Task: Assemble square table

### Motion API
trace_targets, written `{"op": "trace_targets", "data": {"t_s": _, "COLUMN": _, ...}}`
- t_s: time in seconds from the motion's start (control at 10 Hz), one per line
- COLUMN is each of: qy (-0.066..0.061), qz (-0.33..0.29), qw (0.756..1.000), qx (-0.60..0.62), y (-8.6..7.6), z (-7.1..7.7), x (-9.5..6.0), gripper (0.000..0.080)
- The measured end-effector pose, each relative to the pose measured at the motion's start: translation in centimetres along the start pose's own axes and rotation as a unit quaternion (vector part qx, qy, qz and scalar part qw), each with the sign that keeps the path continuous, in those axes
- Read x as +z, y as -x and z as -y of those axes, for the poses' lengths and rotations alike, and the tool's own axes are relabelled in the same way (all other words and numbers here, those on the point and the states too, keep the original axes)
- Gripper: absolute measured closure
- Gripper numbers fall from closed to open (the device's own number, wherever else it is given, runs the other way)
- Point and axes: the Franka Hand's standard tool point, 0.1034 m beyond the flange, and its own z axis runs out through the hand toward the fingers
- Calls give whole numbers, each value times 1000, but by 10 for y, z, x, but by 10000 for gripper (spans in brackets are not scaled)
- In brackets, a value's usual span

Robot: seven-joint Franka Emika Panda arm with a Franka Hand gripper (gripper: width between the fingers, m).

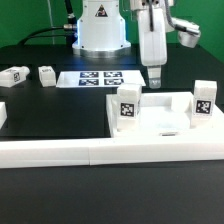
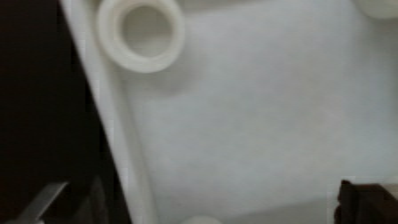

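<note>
Gripper (image 1: 155, 80) hangs right over the tabletop (image 1: 150, 120), fingers (image 2: 365, 200) spread wide, gripping nothing. Under them it's just smooth flat white plastic. A raised round socket ring (image 2: 139, 33) sits near the slab's edge, outside the gap between the fingers. Two stubby, blocky upright legs (image 1: 128, 106) with black-and-white tags stand on the slab, one on each side of the fingers. Two loose legs (image 1: 47, 74) lie well away from them.
</note>
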Motion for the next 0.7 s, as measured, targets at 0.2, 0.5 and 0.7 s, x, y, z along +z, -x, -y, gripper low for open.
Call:
{"op": "trace_targets", "data": {"t_s": 0.2, "qy": 11, "qz": 3, "qw": 1000, "qx": -23, "y": 2, "z": -3, "x": 2, "gripper": 150}}
{"op": "trace_targets", "data": {"t_s": 0.5, "qy": 12, "qz": 3, "qw": 1000, "qx": -24, "y": 2, "z": -3, "x": 2, "gripper": 150}}
{"op": "trace_targets", "data": {"t_s": 0.7, "qy": 0, "qz": -15, "qw": 999, "qx": -33, "y": -5, "z": -13, "x": 12, "gripper": 150}}
